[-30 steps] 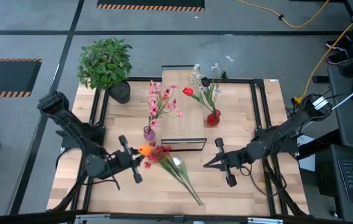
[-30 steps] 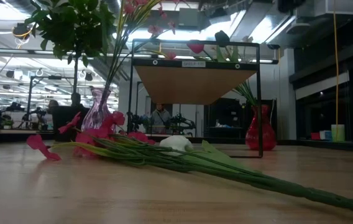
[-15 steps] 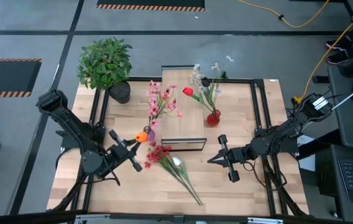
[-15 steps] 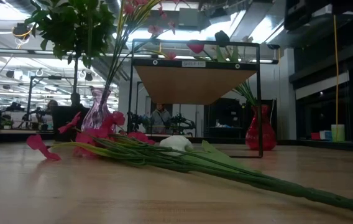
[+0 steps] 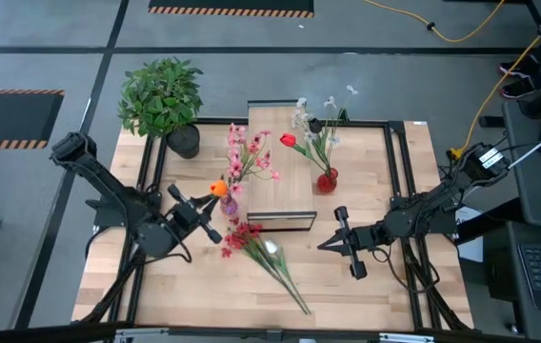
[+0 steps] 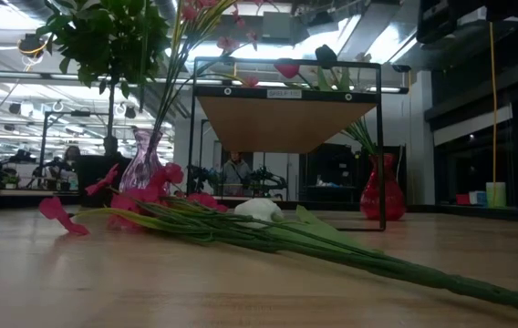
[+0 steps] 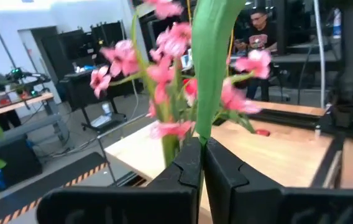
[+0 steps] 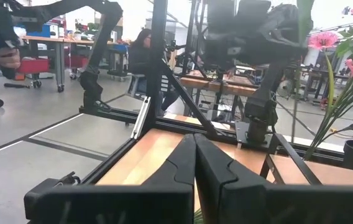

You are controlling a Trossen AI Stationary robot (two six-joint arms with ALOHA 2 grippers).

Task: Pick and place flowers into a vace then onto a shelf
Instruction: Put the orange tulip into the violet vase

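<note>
On the shelf point(image 5: 275, 152) two filled vases stand already. The left hand point(image 5: 207, 202) grips an orange-headed stem point(image 5: 217, 189), seemingly near the purple vase point(image 5: 228, 203); more flowers point(image 5: 263, 252) wait on the tabletop point(image 5: 366, 295), right hand point(image 5: 330, 238) closed, empty.

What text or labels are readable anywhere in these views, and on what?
None can be read.
Small white label on the front edge of the shelf: printed text, too small to read in the low view.
Black-and-orange hazard stripes on the floor: a marking only, no words.
Vases, flowers and both arms: no lettering shows.
</note>
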